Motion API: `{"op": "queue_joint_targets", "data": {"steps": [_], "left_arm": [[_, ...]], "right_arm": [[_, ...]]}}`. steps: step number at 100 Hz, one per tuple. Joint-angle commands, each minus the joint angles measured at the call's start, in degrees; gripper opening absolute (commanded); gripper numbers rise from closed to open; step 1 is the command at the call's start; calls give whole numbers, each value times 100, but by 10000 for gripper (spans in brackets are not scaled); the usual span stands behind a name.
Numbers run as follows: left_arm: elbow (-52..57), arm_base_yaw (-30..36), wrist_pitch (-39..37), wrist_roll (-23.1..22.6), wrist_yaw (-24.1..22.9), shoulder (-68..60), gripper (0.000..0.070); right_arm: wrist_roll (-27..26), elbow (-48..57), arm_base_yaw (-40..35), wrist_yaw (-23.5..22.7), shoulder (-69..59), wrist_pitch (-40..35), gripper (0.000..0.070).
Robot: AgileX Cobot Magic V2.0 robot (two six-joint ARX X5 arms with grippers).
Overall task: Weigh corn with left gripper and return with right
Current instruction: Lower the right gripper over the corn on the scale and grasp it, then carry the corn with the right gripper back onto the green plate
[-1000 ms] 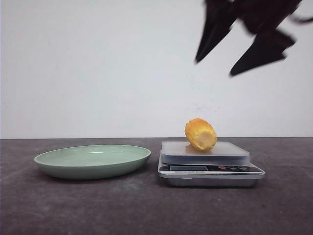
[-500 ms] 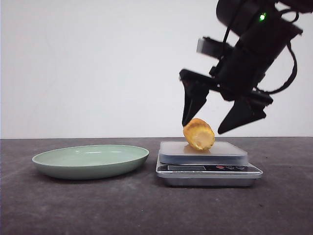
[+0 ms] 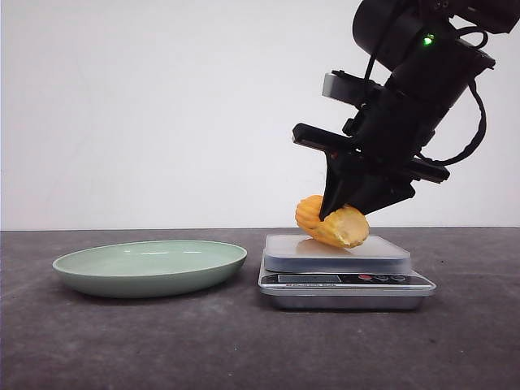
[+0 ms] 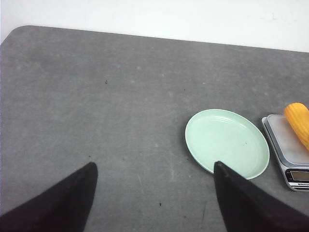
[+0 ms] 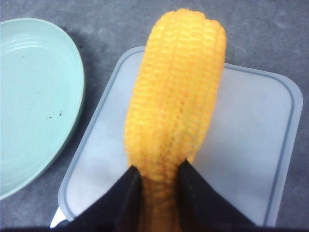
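The yellow-orange corn (image 3: 331, 225) lies on the grey platform of the scale (image 3: 345, 268), right of the green plate (image 3: 150, 266). My right gripper (image 3: 345, 213) has come down from above and is shut on the corn; in the right wrist view both fingers press the corn (image 5: 176, 106) at its near end, at my right gripper (image 5: 159, 174), over the scale platform (image 5: 241, 140). My left gripper (image 4: 153, 169) is open and empty, high above the bare table left of the plate (image 4: 227, 141). The corn (image 4: 298, 122) and scale (image 4: 289, 150) show at that view's edge.
The dark grey table (image 3: 244, 341) runs to a white wall behind. The scale's display and buttons (image 3: 349, 279) face the front. The plate (image 5: 29, 96) lies close beside the scale in the right wrist view.
My right gripper dropped from high above the scale onto the corn and closed on it. The corn tipped and shifted slightly on the platform.
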State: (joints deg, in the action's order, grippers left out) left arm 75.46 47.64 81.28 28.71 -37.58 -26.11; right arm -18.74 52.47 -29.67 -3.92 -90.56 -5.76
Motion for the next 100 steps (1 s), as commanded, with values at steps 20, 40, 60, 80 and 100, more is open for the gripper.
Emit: {"op": "queue_joint_targets", "data": {"steps": [20, 40, 60, 80, 100], "left_arm": [[74, 33, 162, 31, -15, 4, 435], [74, 33, 140, 42, -15, 4, 435], [74, 33, 140, 79, -13, 4, 435], [74, 33, 142, 140, -13, 4, 435], [74, 33, 142, 157, -15, 4, 435]], "right_arm": [[22, 92, -157, 48, 717, -273, 0], [39, 892, -529, -70, 1285, -1097, 0], [125, 2181, -1154, -26, 695, -1587, 0], [140, 3364, -1589, -11, -511, -1930, 0], [234, 4234, -1709, 33, -1714, -2310, 0]]}}
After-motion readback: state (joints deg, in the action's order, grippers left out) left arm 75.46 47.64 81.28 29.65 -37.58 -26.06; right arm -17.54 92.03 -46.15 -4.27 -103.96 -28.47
